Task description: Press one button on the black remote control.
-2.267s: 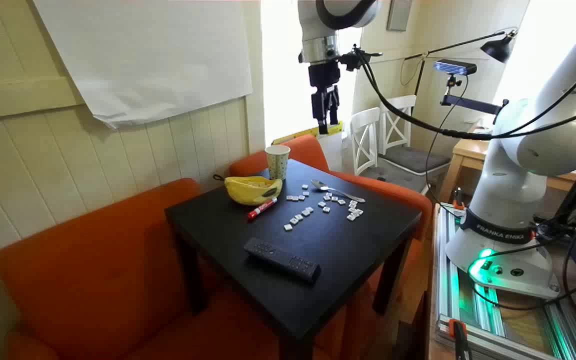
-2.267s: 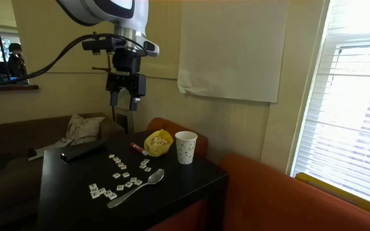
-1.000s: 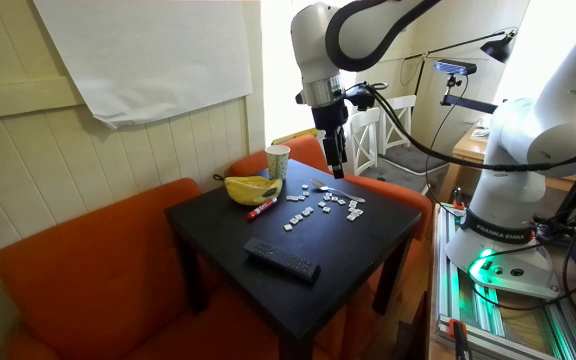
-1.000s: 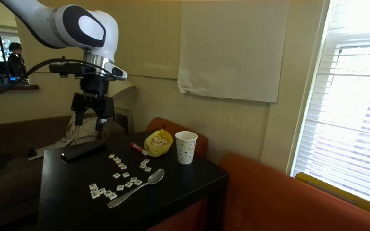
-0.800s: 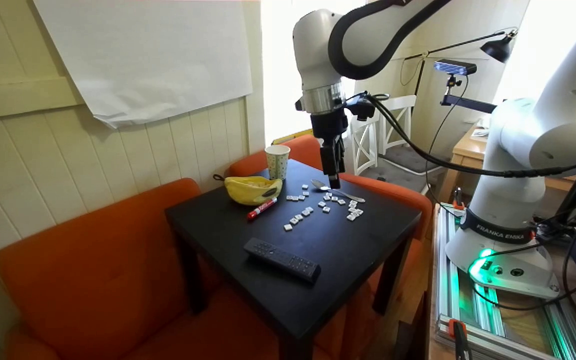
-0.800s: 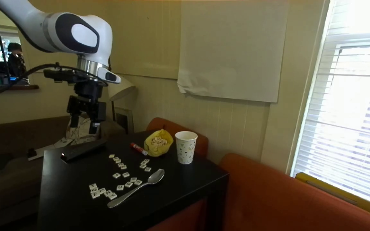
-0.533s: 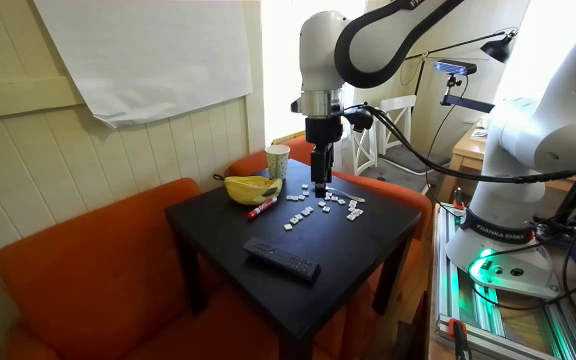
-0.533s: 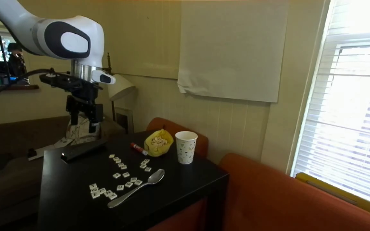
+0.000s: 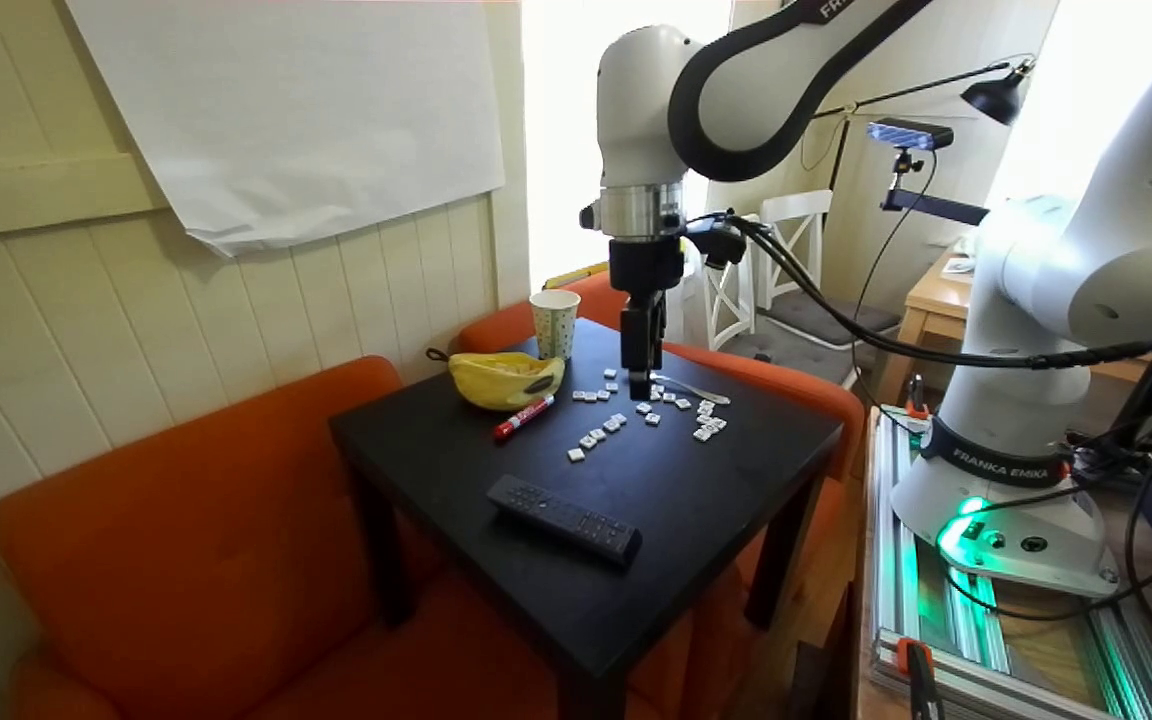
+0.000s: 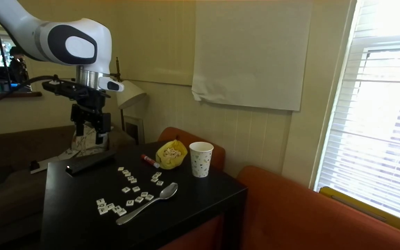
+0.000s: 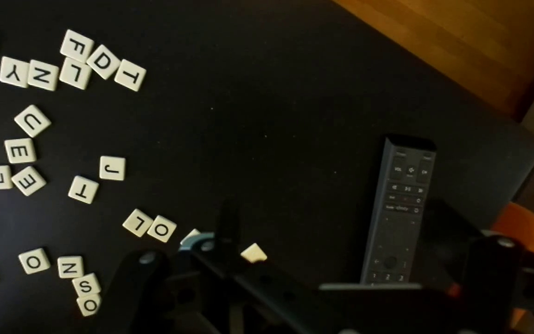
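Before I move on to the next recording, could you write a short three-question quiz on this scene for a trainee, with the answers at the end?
1. True or false: the gripper hangs above the table without touching the black remote control.

2. Which of these lies closest to the yellow banana-shaped container?
a) the spoon
b) the red marker
c) the black remote control

3. Fill the gap: in the wrist view, most of the pale tiles show printed ____ on their upper faces.

Key:
1. True.
2. b, the red marker.
3. Letters.
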### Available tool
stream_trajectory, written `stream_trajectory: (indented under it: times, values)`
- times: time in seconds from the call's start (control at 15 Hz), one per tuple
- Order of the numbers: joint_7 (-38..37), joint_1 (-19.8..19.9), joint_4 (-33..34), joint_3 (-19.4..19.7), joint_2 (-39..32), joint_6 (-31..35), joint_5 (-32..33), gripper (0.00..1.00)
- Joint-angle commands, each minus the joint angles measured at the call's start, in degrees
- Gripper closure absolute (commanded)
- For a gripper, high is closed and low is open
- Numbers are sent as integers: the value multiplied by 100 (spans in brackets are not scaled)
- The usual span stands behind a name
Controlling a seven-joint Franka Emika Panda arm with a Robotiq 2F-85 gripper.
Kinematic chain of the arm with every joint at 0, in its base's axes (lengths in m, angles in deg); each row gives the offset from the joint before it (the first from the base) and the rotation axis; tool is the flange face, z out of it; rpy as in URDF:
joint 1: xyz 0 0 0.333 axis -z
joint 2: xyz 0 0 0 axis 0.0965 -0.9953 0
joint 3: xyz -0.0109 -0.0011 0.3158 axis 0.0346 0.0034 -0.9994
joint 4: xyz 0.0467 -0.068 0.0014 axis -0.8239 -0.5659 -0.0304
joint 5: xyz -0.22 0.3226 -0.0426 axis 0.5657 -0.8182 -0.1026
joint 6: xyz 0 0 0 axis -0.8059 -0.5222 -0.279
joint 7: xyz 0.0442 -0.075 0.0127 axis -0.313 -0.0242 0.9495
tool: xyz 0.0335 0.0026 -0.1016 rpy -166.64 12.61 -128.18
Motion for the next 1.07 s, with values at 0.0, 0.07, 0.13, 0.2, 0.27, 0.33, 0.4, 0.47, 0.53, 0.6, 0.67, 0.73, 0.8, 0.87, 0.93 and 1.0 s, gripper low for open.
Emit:
stream_trajectory:
  times: [0.0,0.07,0.13,0.2,0.27,0.33,0.4,0.47,0.53,0.6,0.67,0.73,0.8,0.87,0.93,1.0]
  values:
    - [-188,-258,-73,-275,-129,702,-258,0]
    - [-201,-370,-238,-353,-4,1345,-445,0]
    - [-271,-433,-292,-430,23,1696,-477,0]
    - [-307,-484,-342,-491,67,2035,-450,0]
    - [-260,-565,-357,-493,74,2219,-519,0]
    - [-255,-622,-362,-483,96,2219,-541,0]
    - [-234,-687,-375,-467,112,2184,-582,0]
    - [-278,-703,-382,-467,160,2006,-549,0]
    - [-286,-723,-366,-462,178,1864,-547,0]
    - [-279,-738,-362,-460,215,1688,-532,0]
    - [-263,-761,-329,-446,226,1436,-558,0]
    - [-437,-704,-240,-498,201,953,-404,0]
    - [-371,-719,-186,-503,128,788,-414,0]
    - [-357,-722,-133,-522,54,655,-427,0]
    - [-428,-700,-101,-557,0,551,-385,25]
    - [-561,-661,-65,-603,-47,428,-314,26]
